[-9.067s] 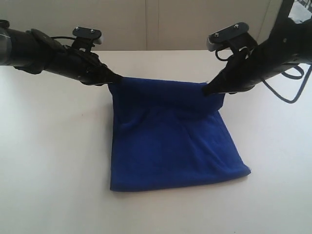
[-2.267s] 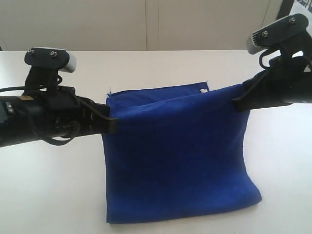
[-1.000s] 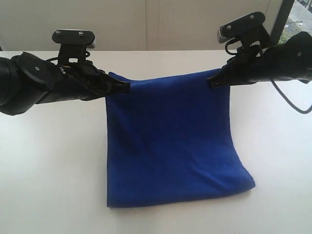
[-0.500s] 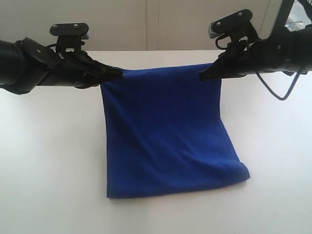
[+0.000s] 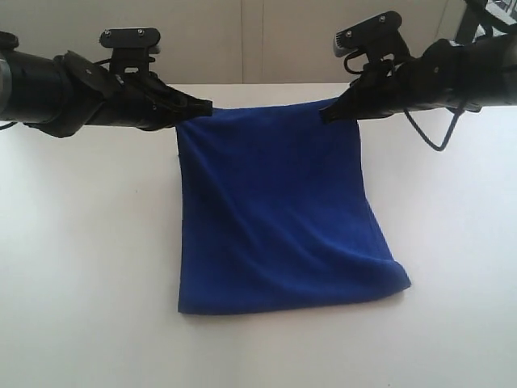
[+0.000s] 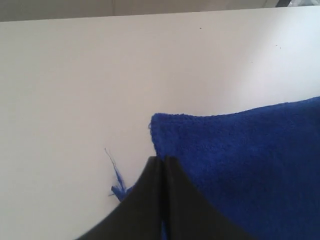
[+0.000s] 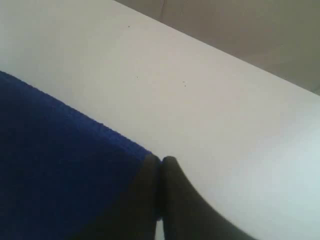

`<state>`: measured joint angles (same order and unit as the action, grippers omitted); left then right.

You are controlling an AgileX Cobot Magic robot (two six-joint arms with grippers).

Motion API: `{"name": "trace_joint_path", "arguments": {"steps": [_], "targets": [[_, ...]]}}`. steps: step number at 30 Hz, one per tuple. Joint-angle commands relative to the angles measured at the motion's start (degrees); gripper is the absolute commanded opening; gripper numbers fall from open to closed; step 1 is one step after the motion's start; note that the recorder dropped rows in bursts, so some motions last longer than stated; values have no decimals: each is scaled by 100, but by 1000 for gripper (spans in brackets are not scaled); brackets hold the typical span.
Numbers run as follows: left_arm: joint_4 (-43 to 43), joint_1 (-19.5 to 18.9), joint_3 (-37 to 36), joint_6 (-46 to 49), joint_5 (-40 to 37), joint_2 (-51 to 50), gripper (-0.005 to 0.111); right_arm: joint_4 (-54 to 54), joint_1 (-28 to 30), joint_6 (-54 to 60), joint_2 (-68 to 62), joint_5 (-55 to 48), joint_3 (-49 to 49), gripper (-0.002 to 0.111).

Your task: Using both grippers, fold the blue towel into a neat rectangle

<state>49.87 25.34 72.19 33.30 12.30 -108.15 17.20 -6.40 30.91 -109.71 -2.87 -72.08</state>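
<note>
White table (image 5: 81, 267); blue towel (image 5: 275, 210) held top edge shifted farther back.

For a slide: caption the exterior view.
Left end effector and right end effector hold the blue towel's raised corners, lower edge on the table.

Bright, soft daylight washed the white table (image 5: 89, 275) almost flat. Shadows were faint and diffuse. The blue towel (image 5: 275, 202) came through deep and saturated. Up close, the fingers (image 6: 145, 200) of the left gripper (image 6: 161, 167) were a blurred black silhouette. The towel pile was crisp there but smeared in the right wrist view.
</note>
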Motion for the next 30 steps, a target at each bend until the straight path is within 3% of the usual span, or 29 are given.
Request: {"name": "trace_joint_path", "arguments": {"steps": [1, 9, 22, 30], "targets": [[28, -125, 254, -6, -26, -259, 0, 13, 16, -4, -217, 50, -232, 0], [28, -467, 689, -45, -291, -856, 0, -18, 16, -4, -756, 106, -564, 0], [28, -463, 818, -181, -268, -1254, 0, -23, 16, -4, -1050, 523, -682, 0], [28, -463, 1182, -181, -649, -1254, 0, -23, 55, 41, -867, 404, -682, 0]]}}
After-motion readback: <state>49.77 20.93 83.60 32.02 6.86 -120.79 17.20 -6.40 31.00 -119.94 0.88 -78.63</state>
